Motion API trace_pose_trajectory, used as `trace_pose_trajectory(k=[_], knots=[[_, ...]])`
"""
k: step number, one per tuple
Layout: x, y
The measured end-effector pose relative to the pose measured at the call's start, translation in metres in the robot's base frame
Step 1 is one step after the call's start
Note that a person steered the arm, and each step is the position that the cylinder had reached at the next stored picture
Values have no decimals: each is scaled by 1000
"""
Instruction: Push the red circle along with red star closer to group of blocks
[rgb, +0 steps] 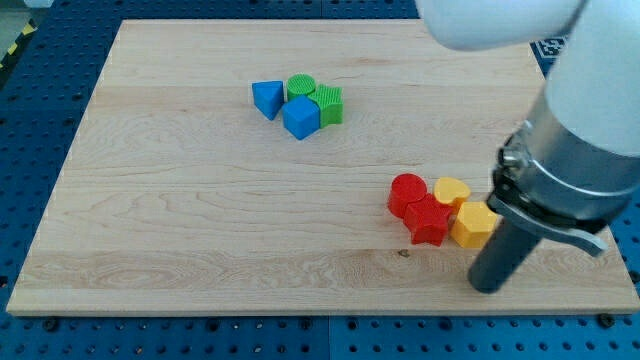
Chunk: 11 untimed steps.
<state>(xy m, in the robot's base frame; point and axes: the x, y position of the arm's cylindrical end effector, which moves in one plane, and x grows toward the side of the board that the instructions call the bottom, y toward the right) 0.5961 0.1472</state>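
We see a wooden table (200, 230) on a blue pegboard base (40, 110), with our arm (580, 140) coming in from the view's right. My tip (489, 284) sits near the view's bottom right, just right of and slightly below the yellow hexagon-like block (473, 226); whether it touches that block we cannot tell, the rod hides the edge. No jaws on this rig, only the rod, so nothing is held. The red circle (407, 193) lies right of centre, touching the red star (429, 221) just below and to its right. A yellow heart (452, 192) sits just right of the red circle, above the yellow hexagon-like block; these four are packed together. The group of blocks is well apart, toward the view's upper left of centre: blue triangle (267, 98), green circle (300, 88), blue cube-like block (301, 118), green ribbed block (329, 104), shape hard to call, all bunched and touching. Bare wood lies between the two clusters.
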Motion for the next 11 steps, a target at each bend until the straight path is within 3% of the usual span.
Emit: trace_pose_trajectory(k=[2, 5, 7, 11], knots=[[-42, -27], [-67, -81], [-111, -101], [-158, -124]])
